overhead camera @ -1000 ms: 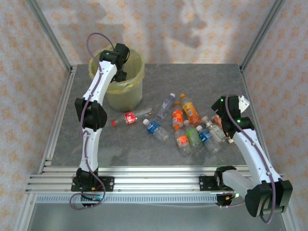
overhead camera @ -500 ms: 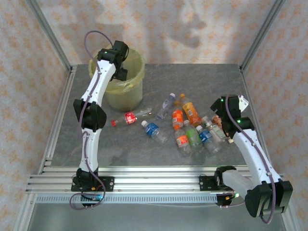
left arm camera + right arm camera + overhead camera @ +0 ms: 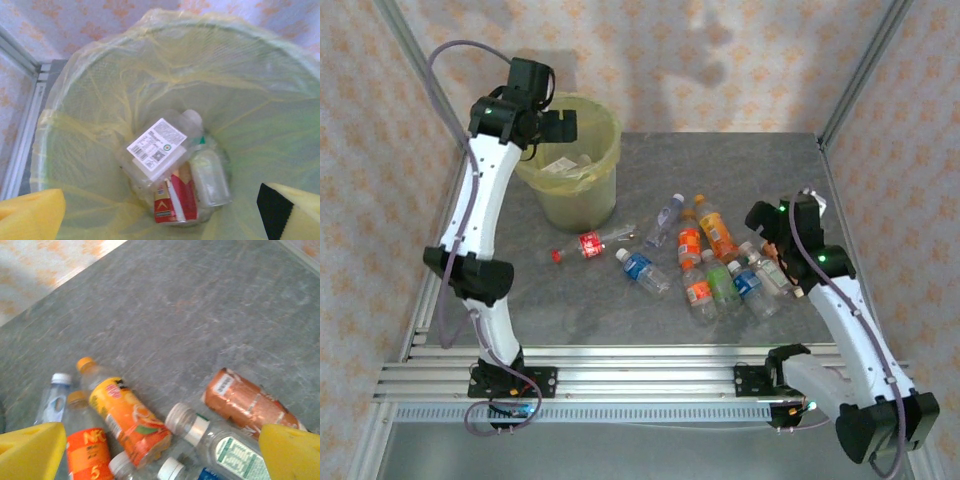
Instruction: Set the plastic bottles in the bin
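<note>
The plastic bottles (image 3: 715, 270) lie mostly clustered on the counter (image 3: 750, 170) towards its right edge. One red-labelled bottle (image 3: 588, 244) lies apart, near the bin (image 3: 582, 200) at the far left corner. The left wrist view looks down on a few more bottles in the bin's bottom, a white-labelled one (image 3: 159, 150) uppermost. The left end effector (image 3: 558, 125) hangs released over the bin. The right end effector (image 3: 765, 235), also released, hovers over the cluster's right side.

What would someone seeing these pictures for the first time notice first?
Probably the heap of plastic bottles lying on the grey table, right of centre, with bright orange, red, blue and green labels. Next comes the pale yellow-green bin at the far left corner. The open left gripper hangs over it, and a few more bottles lie at its bottom.
</note>
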Robot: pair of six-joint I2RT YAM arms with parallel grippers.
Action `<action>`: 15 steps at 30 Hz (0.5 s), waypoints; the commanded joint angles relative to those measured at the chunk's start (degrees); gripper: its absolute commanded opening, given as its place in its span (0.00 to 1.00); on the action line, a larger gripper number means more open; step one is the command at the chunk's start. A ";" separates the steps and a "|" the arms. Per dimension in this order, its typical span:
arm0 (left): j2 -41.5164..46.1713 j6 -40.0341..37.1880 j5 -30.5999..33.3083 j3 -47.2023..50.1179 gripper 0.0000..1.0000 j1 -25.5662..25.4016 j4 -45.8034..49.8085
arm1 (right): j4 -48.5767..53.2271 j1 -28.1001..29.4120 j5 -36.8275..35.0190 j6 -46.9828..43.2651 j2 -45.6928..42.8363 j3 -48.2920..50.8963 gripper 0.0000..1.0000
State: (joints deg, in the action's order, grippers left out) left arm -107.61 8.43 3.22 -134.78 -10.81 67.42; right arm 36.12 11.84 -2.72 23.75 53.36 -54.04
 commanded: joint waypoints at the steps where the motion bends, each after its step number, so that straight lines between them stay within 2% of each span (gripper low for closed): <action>1: 6.21 3.77 -5.15 5.83 1.00 0.35 -5.06 | 4.11 5.44 -2.12 -3.36 0.12 -4.26 0.99; 6: 18.48 8.57 -8.19 21.26 1.00 0.39 -14.90 | 7.37 17.34 -6.46 -4.97 4.20 -8.95 0.99; 10: 25.99 12.29 -7.72 30.47 1.00 0.35 -19.56 | 9.80 26.05 -8.59 -5.92 9.83 -12.60 0.99; 15: 33.67 16.96 -6.04 40.70 1.00 0.35 -24.83 | 13.12 34.10 -7.30 -7.30 17.68 -16.61 0.99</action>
State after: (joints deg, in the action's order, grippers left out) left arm -76.84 21.06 -3.66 -97.76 -10.81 48.71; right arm 44.49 43.33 -8.78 18.33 68.40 -68.14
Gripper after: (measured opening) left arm 0.996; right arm 0.992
